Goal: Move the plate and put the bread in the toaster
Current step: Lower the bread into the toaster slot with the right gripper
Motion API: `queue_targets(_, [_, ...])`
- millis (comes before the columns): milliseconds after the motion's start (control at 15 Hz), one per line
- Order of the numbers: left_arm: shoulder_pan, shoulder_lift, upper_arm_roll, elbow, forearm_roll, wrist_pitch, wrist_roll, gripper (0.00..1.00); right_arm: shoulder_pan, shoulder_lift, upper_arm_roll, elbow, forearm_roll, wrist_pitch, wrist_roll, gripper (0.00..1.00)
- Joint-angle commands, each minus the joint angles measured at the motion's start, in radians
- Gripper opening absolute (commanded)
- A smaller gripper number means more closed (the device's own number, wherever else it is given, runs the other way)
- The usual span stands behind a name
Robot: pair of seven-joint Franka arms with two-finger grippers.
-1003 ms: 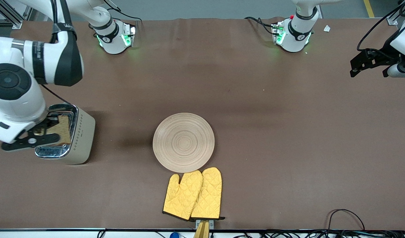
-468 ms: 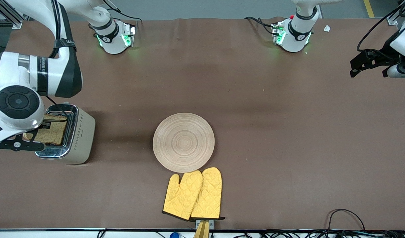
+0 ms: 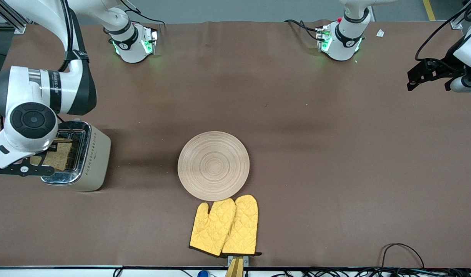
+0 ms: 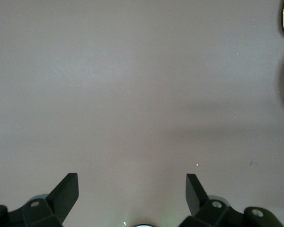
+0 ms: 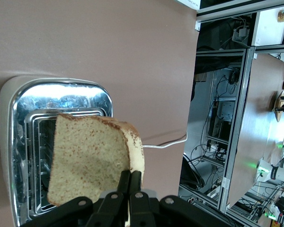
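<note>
hovering over the toaster (image 3: 78,157) at the right arm's end of the surface (image 3: 316,154), the right claw (image 5: 129,189) is clamped on the bread (image 5: 92,163), while the left claw (image 4: 131,191) waits, fingers apart, and the plate (image 3: 213,165) touches the yellow mitts (image 3: 224,226).

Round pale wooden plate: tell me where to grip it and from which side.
Grip the round pale wooden plate by its thin rim, on the arc facing the robots' bases. It lies flat and shallow, so only the edge offers a pinch. Yellow quilted oven mitts touch the arc nearest the front camera. The open, waiting left gripper seems the free one.
</note>
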Motion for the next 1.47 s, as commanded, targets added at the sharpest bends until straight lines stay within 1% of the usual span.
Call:
queue_targets(0, [0.003, -0.001, -0.004, 0.003, 0.015, 0.003, -0.002, 1.0, 0.003, -0.065, 0.007, -0.076, -0.033, 0.025, 0.022, 0.0])
queue_targets(535, [0.003, -0.001, -0.004, 0.001, 0.015, 0.003, -0.002, 1.0, 0.007, -0.057, 0.009, -0.1, -0.033, 0.065, 0.022, 0.0])
queue_targets(735, [0.005, -0.001, -0.004, 0.003, 0.014, 0.003, 0.003, 1.0, 0.006, -0.066, 0.009, -0.142, -0.037, 0.103, 0.019, 0.0])
queue_targets(869, [0.005, -0.001, -0.003, 0.001, 0.014, 0.003, 0.004, 1.0, 0.006, -0.069, 0.009, -0.15, -0.042, 0.113, 0.019, 0.0])
queue_targets(1003, [0.005, -0.001, -0.001, 0.001, 0.014, 0.003, 0.006, 1.0, 0.006, -0.069, 0.009, -0.151, -0.054, 0.114, 0.017, 0.0])
queue_targets(1203, [0.005, -0.001, 0.001, 0.001, 0.014, 0.003, 0.01, 1.0, 0.0, -0.069, 0.009, -0.153, -0.088, 0.137, -0.044, 0.0])
queue_targets(1337, [0.005, -0.001, 0.004, 0.001, 0.012, 0.003, 0.012, 1.0, -0.003, -0.068, 0.007, -0.154, -0.092, 0.143, -0.054, 0.0])
queue_targets(1404, [0.006, -0.001, 0.005, 0.001, 0.006, 0.003, 0.013, 1.0, -0.003, -0.068, 0.007, -0.162, -0.117, 0.145, -0.054, 0.0])
